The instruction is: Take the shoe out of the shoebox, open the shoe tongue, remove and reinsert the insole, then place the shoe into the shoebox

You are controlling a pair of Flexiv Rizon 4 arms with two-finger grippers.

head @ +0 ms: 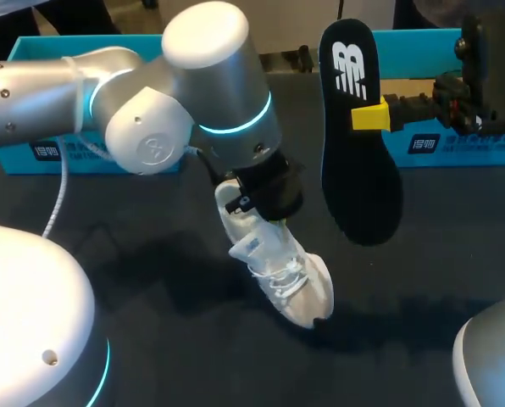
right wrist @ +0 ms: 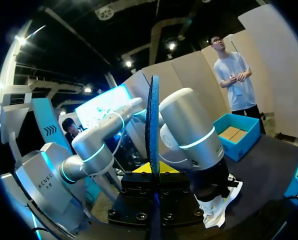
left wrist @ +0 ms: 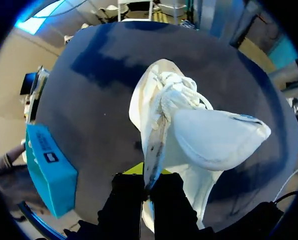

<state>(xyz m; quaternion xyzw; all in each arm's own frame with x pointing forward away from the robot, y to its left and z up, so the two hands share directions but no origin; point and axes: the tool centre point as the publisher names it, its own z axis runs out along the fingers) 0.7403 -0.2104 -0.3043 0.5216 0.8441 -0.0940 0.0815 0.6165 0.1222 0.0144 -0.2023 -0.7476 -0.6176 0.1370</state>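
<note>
While left hand [head: 268, 210] pinches shoe [head: 282, 275] collar, toe angled down, right hand [head: 373, 116] clamps insole [head: 360, 153] upright just beside shoe; shoe mouth apparently hidden beneath left hand

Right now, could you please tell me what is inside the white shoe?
The black insole is outside the shoe, held up by the right gripper. The left gripper grips the shoe's rim. Its inside is covered by the upper and that gripper, so I cannot see it.
</note>
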